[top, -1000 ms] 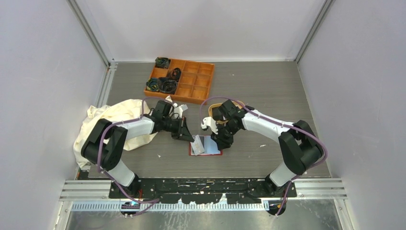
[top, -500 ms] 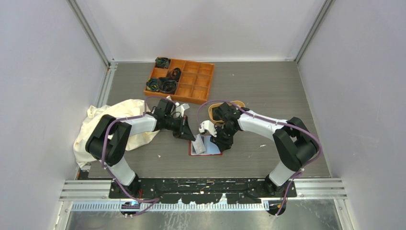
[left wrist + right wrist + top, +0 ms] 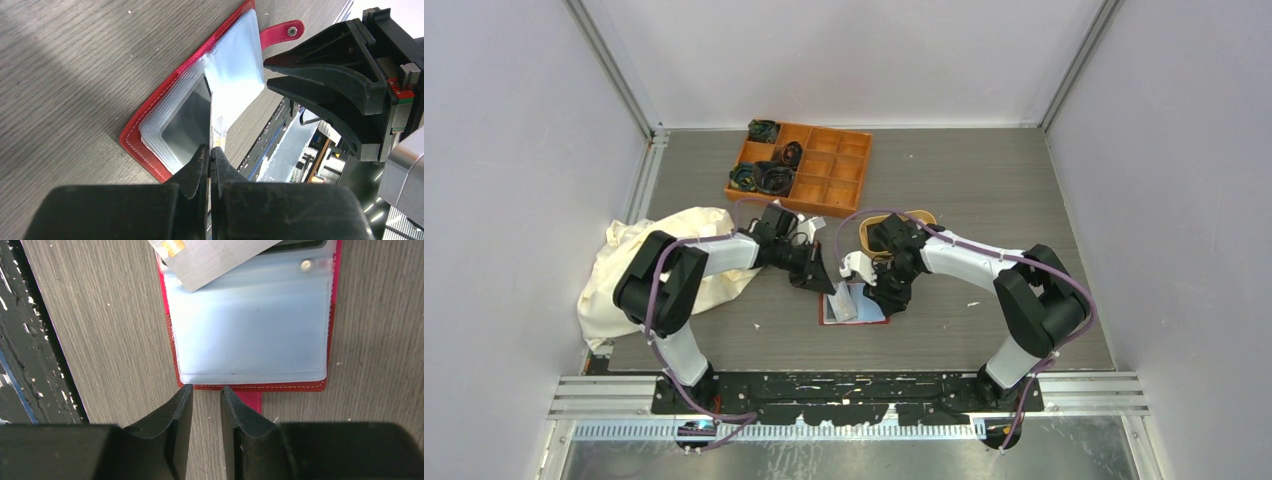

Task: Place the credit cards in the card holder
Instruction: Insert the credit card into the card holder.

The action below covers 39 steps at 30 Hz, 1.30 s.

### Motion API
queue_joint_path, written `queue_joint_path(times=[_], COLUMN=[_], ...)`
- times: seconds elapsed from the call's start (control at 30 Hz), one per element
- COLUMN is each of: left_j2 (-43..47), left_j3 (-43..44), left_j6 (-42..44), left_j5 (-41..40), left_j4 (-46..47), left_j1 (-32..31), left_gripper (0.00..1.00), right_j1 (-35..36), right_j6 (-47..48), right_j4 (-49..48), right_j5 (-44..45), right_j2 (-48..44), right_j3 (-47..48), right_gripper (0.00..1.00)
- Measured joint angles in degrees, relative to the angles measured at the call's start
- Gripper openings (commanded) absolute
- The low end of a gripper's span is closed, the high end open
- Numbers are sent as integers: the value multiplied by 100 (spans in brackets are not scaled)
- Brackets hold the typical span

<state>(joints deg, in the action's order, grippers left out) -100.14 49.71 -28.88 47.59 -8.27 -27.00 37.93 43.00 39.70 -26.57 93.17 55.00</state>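
Note:
The red card holder (image 3: 869, 318) lies open on the table, its light-blue pockets (image 3: 250, 330) facing up. My left gripper (image 3: 210, 148) is shut on a thin silver-grey credit card (image 3: 218, 131), seen edge-on, whose far end reaches in among the pocket leaves (image 3: 235, 75). From the right wrist that card (image 3: 215, 255) shows a gold chip and lies slanted over the holder's far-left corner. My right gripper (image 3: 204, 388) is open, tips at the holder's near red edge (image 3: 280, 387), bare table between them. From above, the left gripper (image 3: 824, 283) and right gripper (image 3: 879, 296) flank the holder.
An orange compartment box (image 3: 801, 167) with dark bundles stands at the back. A cream cloth (image 3: 664, 255) lies under the left arm. A tan oval tray (image 3: 916, 217) sits behind the right arm. Grey walls close in on three sides.
My left arm has pushed a little right toward the holder with the card. The right gripper shifted slightly left early on, then held still.

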Motion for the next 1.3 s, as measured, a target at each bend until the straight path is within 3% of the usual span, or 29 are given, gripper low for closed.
queue_joint_path(times=[0.67, 1.3], left_j2=[-422, -612], left_j3=[439, 1019], left_j6=[66, 105], left_j5=[-26, -614], left_j4=[-232, -1228], left_j1=[-284, -490], left_gripper=[0, 1], right_j1=[74, 116], right_j6=[0, -4], right_j4=[26, 24], right_j5=[144, 304], right_j2=[76, 76], right_j3=[48, 72], right_gripper=[33, 33])
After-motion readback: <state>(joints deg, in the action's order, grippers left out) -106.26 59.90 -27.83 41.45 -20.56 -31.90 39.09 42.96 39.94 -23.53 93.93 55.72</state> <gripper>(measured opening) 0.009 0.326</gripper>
